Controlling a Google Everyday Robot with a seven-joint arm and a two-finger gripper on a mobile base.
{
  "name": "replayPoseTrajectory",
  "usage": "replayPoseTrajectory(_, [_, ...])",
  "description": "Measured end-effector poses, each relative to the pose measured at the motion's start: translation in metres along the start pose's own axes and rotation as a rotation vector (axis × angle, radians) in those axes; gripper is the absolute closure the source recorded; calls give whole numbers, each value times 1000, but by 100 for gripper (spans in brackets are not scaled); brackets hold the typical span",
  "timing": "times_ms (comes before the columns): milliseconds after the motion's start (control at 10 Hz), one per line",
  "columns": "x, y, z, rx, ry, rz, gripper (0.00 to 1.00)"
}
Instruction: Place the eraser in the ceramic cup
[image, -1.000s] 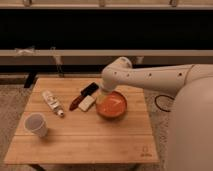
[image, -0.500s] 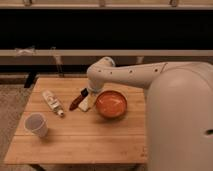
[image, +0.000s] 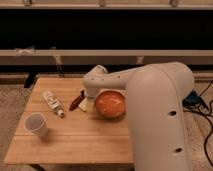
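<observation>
The eraser (image: 85, 105) is a small pale cream block lying on the wooden table (image: 75, 145), between a dark red-and-black tool and an orange bowl. The gripper (image: 89, 97) sits at the end of the big white arm, right above the eraser and partly covering its far end. I cannot tell whether it touches the eraser. The ceramic cup (image: 36, 124) is whitish, upright and stands alone near the table's front left, well away from the gripper.
The orange bowl (image: 110, 103) stands just right of the eraser, partly under the arm. The dark red-and-black handled tool (image: 76, 101) lies just left of it. A white labelled tube (image: 52, 103) lies farther left. A dark shelf runs behind the table.
The arm has swung left across the bowl and down, bringing the gripper from beside the bowl to right over the eraser. The eraser, cup and tube have not moved.
</observation>
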Motion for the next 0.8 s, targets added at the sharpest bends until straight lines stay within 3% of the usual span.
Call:
replayPoseTrajectory(500, [-16,1,24,-5,17,-22,20])
replayPoseTrajectory(800, [-14,2,44,-22,51,-26,20])
